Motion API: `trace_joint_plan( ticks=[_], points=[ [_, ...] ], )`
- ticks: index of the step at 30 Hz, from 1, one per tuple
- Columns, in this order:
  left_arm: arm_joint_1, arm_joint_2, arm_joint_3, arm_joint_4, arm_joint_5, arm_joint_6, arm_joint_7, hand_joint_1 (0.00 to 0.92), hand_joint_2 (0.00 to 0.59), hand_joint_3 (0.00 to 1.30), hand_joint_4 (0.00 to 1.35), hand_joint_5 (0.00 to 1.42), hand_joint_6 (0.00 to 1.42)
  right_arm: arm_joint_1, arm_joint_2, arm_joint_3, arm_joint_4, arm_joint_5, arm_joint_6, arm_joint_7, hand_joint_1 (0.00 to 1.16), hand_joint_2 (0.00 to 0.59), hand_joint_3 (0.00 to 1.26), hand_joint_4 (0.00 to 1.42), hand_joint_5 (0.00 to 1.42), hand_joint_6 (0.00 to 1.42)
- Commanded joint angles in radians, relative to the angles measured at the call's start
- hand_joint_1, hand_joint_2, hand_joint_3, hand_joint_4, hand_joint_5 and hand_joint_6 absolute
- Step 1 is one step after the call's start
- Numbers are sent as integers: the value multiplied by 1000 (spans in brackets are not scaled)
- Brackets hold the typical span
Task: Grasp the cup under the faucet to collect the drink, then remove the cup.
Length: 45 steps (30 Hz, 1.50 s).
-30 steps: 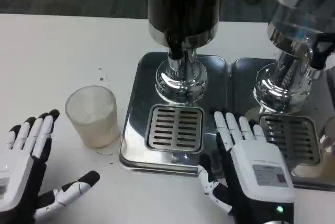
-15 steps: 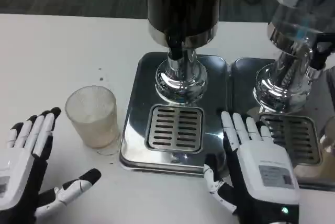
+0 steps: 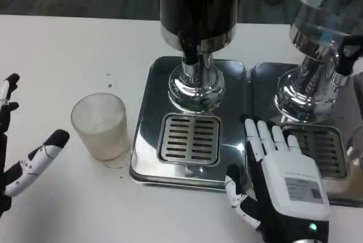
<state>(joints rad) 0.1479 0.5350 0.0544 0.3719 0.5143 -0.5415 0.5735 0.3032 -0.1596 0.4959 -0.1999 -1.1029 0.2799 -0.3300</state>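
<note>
A frosted plastic cup (image 3: 101, 126) stands upright on the white table, left of the steel drip tray (image 3: 148, 101) and not under the faucet (image 3: 190, 53). The dark drink dispenser (image 3: 198, 1) rises above the tray's slotted grate (image 3: 189, 139). At the picture's left edge, my left hand (image 3: 22, 146) is open, fingers spread, apart from the cup. Flat and open, my right hand (image 3: 281, 183) lies at the front right corner of the tray, holding nothing.
A second dispenser (image 3: 323, 33) with its own tray and grate (image 3: 317, 149) stands to the right. Part of a clear glass (image 3: 356, 149) shows at the right edge. Bare table stretches left of and behind the cup.
My left hand has swung out to the left and turned, so mostly its thumb and a fingertip show. The right hand slid slightly to the right. The cup stayed put.
</note>
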Motion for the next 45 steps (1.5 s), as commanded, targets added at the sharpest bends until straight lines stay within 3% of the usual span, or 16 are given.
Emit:
trace_joint_plan(
  ticks=[1, 4, 8, 16, 21, 28, 38, 45],
  points=[
    [-55, -2, -7, 50, -20, 4, -55, 0, 68, 1, 1, 71, 19, 7, -2, -5, -18, 7, -6, -1, 377, 577, 0, 0, 0, 0],
    [-117, 9, -35, 150, -106, -53, -208, 0, 50, 0, 0, 1, 0, 9, -2, -6, -21, 6, -4, -1, 377, 577, 0, 0, 0, 0],
    [-164, 14, -58, 247, -119, -105, -271, 0, 17, 0, 0, 0, 0, 14, 0, -8, -25, 6, 1, 0, 377, 577, 0, 0, 0, 0],
    [-253, -9, -92, 451, -131, -229, -297, 0, 0, 0, 0, 0, 0, 24, 7, -10, -34, 1, 8, 0, 377, 577, 0, 0, 0, 0],
    [-294, -52, -79, 554, -155, -274, -277, 0, 0, 0, 0, 0, 0, 27, 12, -10, -38, 0, 11, -1, 377, 577, 0, 0, 0, 0],
    [-336, -85, -83, 638, -184, -306, -310, 18, 0, 0, 0, 0, 0, 23, 23, -9, -32, 4, 9, -9, 381, 584, 0, 0, 0, 11],
    [-419, -75, -122, 731, -168, -287, -380, 167, 17, 0, 0, 0, 0, 28, 31, -11, -30, 2, 9, -16, 387, 585, 0, 0, 0, 23],
    [-452, -89, -111, 775, -202, -283, -447, 194, 16, 0, 0, 27, 14, 27, 30, -10, -28, 7, 4, -10, 386, 578, 0, 0, 0, 41]
  ],
)
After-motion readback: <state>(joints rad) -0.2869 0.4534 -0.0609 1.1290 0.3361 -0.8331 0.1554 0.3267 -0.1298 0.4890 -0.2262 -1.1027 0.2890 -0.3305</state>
